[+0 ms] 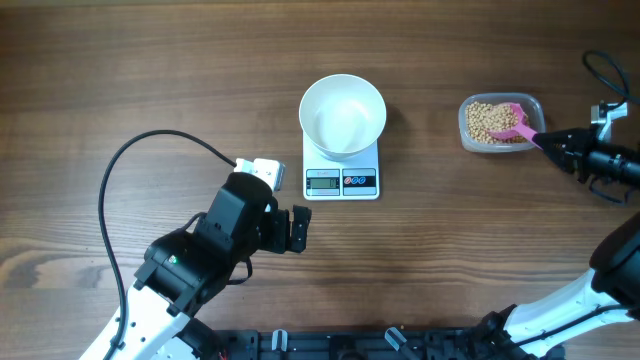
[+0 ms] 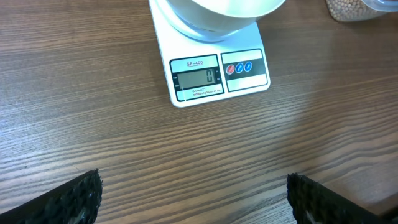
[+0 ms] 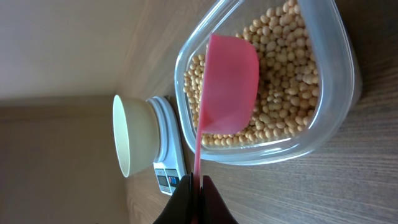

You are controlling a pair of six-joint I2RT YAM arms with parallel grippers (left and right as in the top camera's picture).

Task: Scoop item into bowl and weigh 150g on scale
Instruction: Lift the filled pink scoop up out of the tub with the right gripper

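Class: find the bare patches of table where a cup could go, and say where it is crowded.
Bare wood lies between the scale and the tub, across the far left beyond the bowl, and along the near edge right of the left arm. Crowded: at the tub, where the right gripper holds the pink scoop, and between scale and left arm.

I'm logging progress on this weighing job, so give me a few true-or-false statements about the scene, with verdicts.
1. The round white bowl stands on the flat white square scale. True.
2. The bowl holds tan-yellow beans. False: it is empty; the beans lie in the clear plastic tub.
3. The right gripper is shut on the handle of the small pink plastic scoop. True.
4. The left gripper grips the bowl. False: it is open, holds nothing and is short of the scale.
5. The scale's display reads 150. False: it reads 0.
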